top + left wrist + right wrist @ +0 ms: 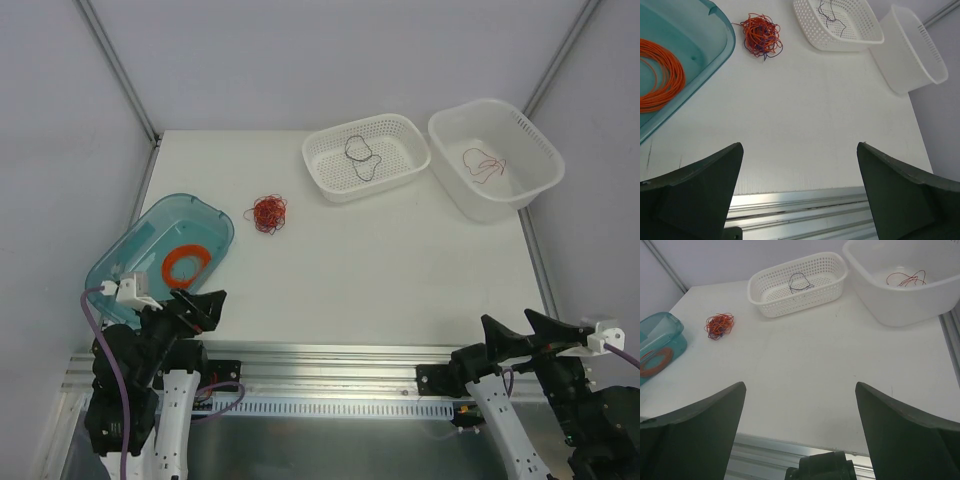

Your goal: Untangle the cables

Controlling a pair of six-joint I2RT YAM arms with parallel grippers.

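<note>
Top view: both arms sit at the bottom edge, well apart from the work. Left gripper (210,310) at lower left and right gripper (512,325) at lower right both have jaws spread wide w/ nothing between them. The tangle (268,213) of cables lies on the table (380,270), left of centre, just right of the teal tray (216,222) that holds the orange coil (188,262). At the top, a perforated basket (345,190) has one dark cable (362,158) in it, and the white tub (480,104) beside it has a red cable (485,165).

Left wrist view: the left gripper's (800,150) fingers frame the bottom corners, wide apart, bare table between. The tangle (761,35) is at upper left, and here we can make out dark strands threaded through the red, which the top view blurs. We can't see inside the tub (910,60) from this angle.

Right wrist view: right gripper (800,385) likewise wide and empty. The tangle (719,325) is small at mid-left. This view does show the tub's contents, the red cable (905,277), plus the dark cable (799,282) in the basket (790,302).

Our read: sorting is partly done, approx. one strand per bin, and most of the wire is left in the knot. We're between picks. Next move prob. falls to the left arm, being nearer: reach to the tangle, nip a loose outer loop w/ narrowed jaws, and the other arm may need to pin the knot while a strand is drawn free. The wire is v. thin, so a clean pinch is the hard part.
</note>
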